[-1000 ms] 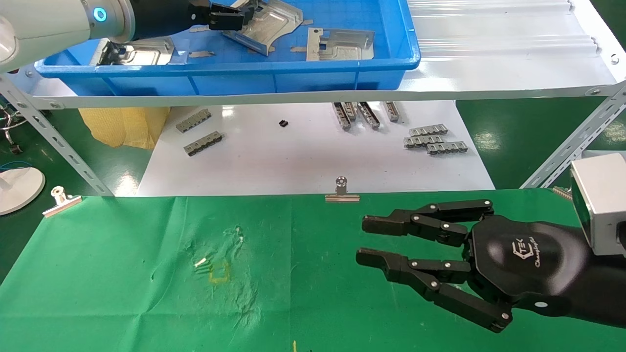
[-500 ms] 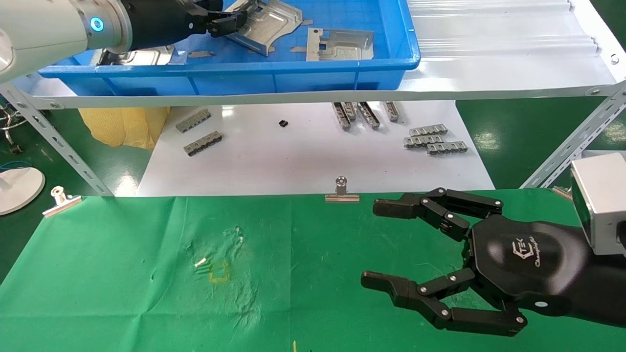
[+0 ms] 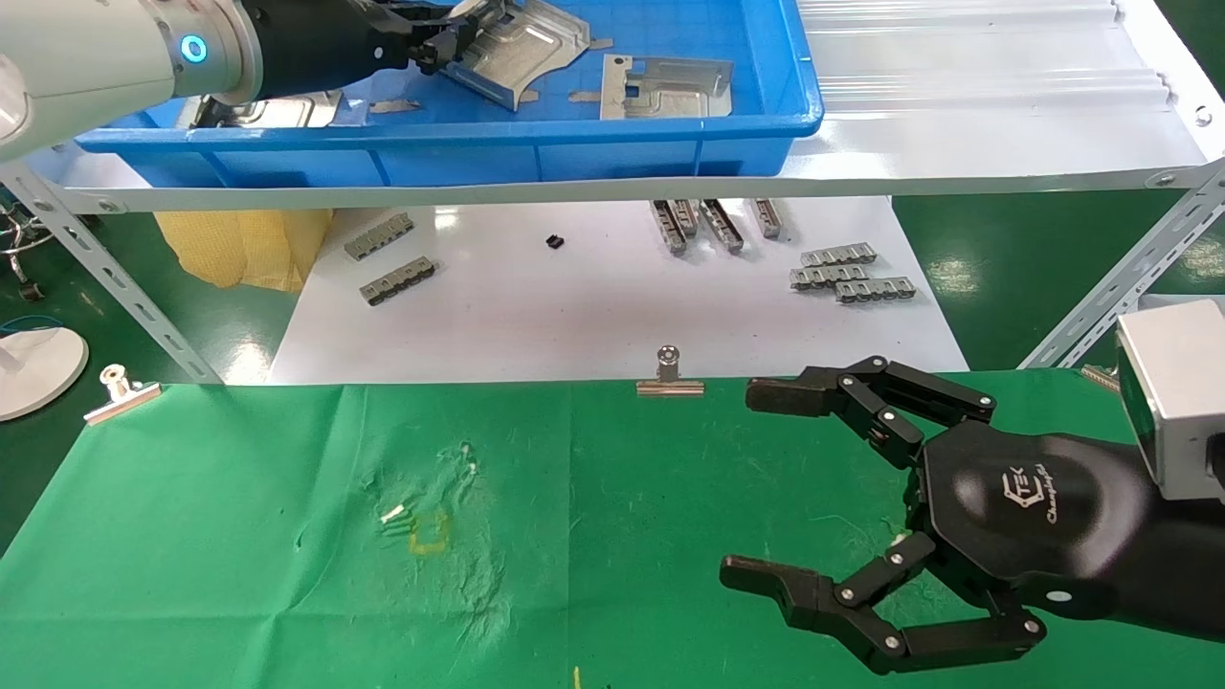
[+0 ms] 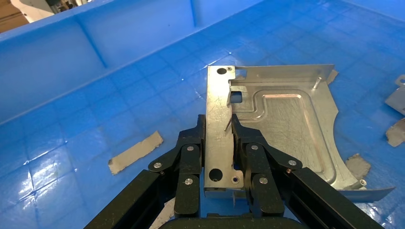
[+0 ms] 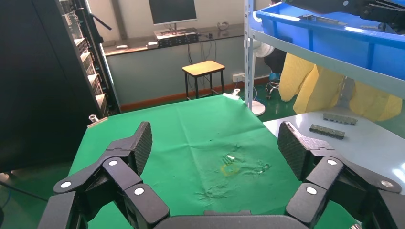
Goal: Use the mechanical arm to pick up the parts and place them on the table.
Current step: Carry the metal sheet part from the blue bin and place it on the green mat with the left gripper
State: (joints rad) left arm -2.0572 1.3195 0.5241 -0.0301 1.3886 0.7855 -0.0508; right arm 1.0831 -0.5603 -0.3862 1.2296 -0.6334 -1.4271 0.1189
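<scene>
My left gripper (image 3: 442,43) reaches into the blue bin (image 3: 574,153) on the shelf. It is shut on the holed flange of a shiny silver part (image 3: 522,43). In the left wrist view the fingers (image 4: 191,157) clamp the flange from both sides, and the gripper (image 4: 218,138) holds the part (image 4: 286,124) tilted over the bin floor. A second part (image 3: 665,88) lies flat in the bin. A third part (image 3: 278,103) is partly hidden behind the left arm. My right gripper (image 3: 756,483) hovers wide open and empty over the green table (image 3: 239,536), as the right wrist view (image 5: 215,143) also shows.
The bin stands on a white metal shelf (image 3: 957,144) with slanted leg struts (image 3: 1110,297). Below it, a white board (image 3: 593,316) carries small grey comb strips (image 3: 852,273). Binder clips (image 3: 669,375) hold the cloth's far edge. Grey scraps (image 4: 136,152) lie in the bin.
My right gripper's fingers have spread from nearly together to wide open. My left gripper has closed in on the part's flange and the part has shifted slightly.
</scene>
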